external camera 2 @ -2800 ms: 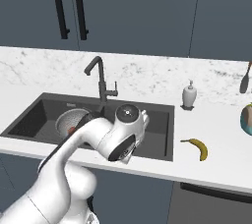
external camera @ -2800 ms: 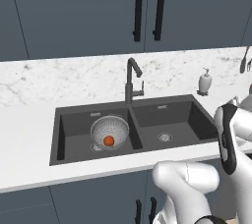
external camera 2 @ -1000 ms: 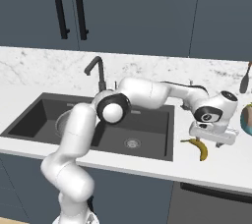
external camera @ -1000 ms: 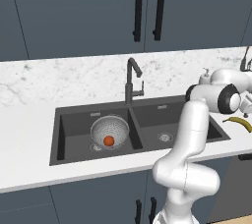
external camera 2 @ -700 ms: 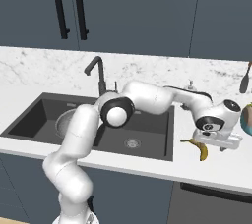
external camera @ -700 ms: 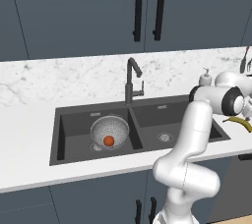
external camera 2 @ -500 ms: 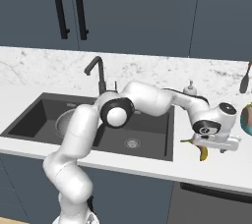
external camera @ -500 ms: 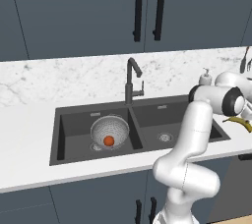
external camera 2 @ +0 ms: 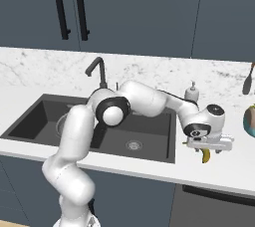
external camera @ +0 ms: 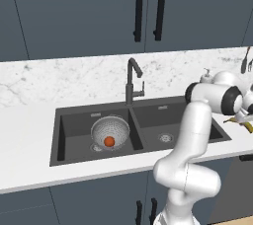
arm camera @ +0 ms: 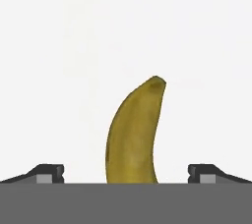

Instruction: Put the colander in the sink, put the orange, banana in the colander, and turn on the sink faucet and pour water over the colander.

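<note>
Your gripper (arm camera: 126, 171) sits jaws wide apart, straddling the banana (arm camera: 134, 132) on the white counter (external camera 2: 234, 173), right of the sink (external camera: 74, 125). Nothing clamped. Orange (external camera: 109, 141) is in the colander (external camera: 110, 130), left basin.

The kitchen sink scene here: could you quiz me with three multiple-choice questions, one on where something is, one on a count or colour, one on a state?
1. Where is the orange?
A. In the colander
B. On the counter
C. In the right basin

2. How many basins has the sink?
A. One
B. Two
C. Three

3. How does the gripper stand over the banana?
A. Shut on it
B. Open, a finger on each side
C. Shut beside it

Answers:
1. A: the left base view shows the orange at the bottom of the colander, in the left basin.
2. B: a divider splits it in two.
3. B: the hand view shows the fingertips wide apart, clear of the banana lying on the white counter.
</note>
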Motion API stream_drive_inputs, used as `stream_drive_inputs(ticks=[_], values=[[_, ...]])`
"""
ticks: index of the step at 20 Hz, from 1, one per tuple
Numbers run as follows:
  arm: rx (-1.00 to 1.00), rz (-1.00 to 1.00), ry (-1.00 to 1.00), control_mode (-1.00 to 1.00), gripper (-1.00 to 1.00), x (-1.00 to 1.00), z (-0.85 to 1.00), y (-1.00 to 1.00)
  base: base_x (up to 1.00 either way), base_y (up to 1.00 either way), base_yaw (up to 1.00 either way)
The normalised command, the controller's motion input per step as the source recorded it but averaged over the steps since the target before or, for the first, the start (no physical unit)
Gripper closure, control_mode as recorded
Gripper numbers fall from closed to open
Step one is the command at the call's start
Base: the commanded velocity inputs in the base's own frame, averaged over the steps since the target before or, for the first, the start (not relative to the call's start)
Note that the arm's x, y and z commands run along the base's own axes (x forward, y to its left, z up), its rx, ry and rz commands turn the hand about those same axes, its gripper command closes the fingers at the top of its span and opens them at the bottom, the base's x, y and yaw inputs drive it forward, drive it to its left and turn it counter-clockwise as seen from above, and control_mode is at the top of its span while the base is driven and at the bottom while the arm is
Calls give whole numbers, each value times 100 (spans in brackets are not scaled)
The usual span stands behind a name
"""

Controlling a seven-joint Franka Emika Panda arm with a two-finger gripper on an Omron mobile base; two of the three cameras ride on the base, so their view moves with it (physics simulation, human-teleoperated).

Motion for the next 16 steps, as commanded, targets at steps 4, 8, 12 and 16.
stream_drive_inputs(ticks=[4,8,12,16], values=[[3,-3,7,-100,-100,59,-19,-12,0,0,0],[6,0,11,-100,-100,73,-37,-29,0,0,0],[11,0,12,-100,-100,42,-56,-52,0,0,0],[7,-7,-1,-100,100,-62,-78,-11,0,0,0]])
